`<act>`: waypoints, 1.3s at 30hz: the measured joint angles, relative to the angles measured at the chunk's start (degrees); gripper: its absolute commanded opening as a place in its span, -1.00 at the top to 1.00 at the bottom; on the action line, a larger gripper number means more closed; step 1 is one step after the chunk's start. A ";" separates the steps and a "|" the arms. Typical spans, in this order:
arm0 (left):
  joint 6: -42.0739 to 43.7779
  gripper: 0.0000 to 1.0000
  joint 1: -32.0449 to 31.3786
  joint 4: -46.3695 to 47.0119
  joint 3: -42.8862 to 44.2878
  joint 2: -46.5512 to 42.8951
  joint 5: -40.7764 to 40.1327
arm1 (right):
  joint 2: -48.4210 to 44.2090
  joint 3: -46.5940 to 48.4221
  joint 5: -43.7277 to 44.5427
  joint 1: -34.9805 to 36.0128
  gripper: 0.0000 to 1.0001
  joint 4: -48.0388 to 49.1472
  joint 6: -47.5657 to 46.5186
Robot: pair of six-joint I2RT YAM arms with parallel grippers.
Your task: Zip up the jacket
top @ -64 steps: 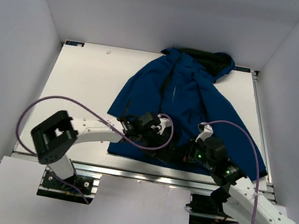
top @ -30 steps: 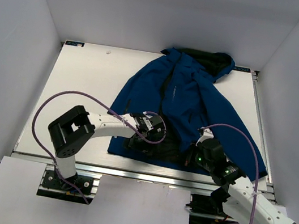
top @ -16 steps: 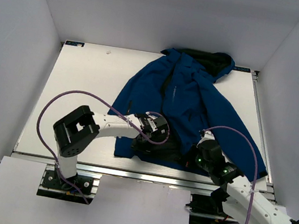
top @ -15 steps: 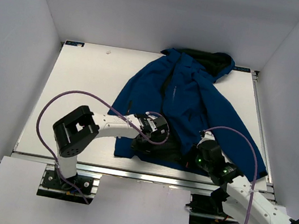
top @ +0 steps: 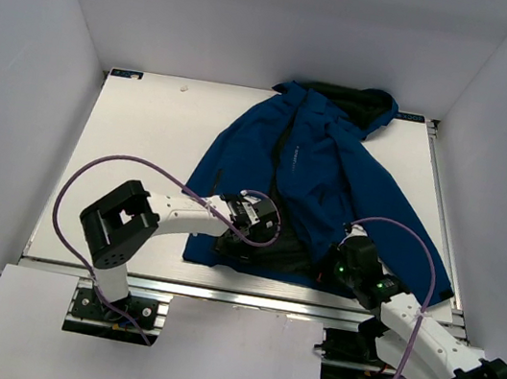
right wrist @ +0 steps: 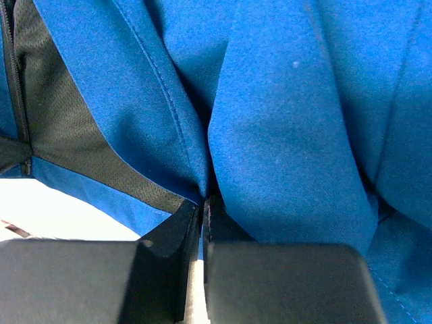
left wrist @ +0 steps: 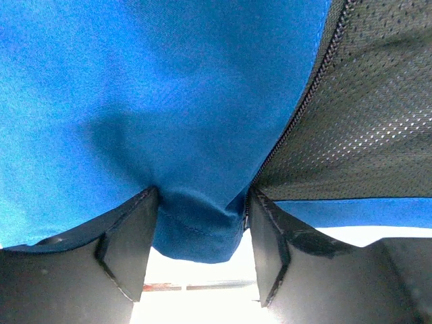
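Observation:
The royal-blue jacket (top: 320,167) lies on the table with its hood at the far edge and its front open at the hem, so the black lining shows. My left gripper (top: 253,219) is at the hem near the front opening. In the left wrist view (left wrist: 199,226) its jaws are still open around a bunched fold of blue hem (left wrist: 196,229), right beside the dark zipper (left wrist: 297,121) and the mesh lining (left wrist: 378,101). My right gripper (top: 334,261) is at the hem on the right. In the right wrist view (right wrist: 204,206) it is pinched nearly shut on a thin blue fabric edge (right wrist: 189,169).
The white table (top: 146,133) is bare to the left of the jacket. Its metal front rail (top: 245,295) runs just below the hem. White walls enclose the back and both sides. Purple cables loop over both arms.
My left gripper has moved left along the hem and pulled the hem's left corner back and forth. My right gripper has slid slightly nearer along the right hem.

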 measured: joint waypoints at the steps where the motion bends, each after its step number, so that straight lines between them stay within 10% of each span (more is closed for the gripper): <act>1: 0.04 -0.35 0.00 -0.13 0.00 -0.07 -0.07 | 0.00 -0.07 -0.24 -0.35 1.00 0.04 0.00; 14: 1.03 -0.19 0.00 -1.33 -1.38 -3.87 0.92 | 0.00 -0.70 -2.99 -3.21 1.00 1.09 -0.26; 27: 1.66 1.00 0.00 -2.32 -2.75 -6.21 0.94 | 0.35 -0.70 -3.54 -3.69 1.00 1.25 -0.39; 39: 5.68 1.00 0.11 0.83 -4.46 -15.67 3.65 | -1.29 -0.70 -5.35 -4.02 1.00 0.76 -4.26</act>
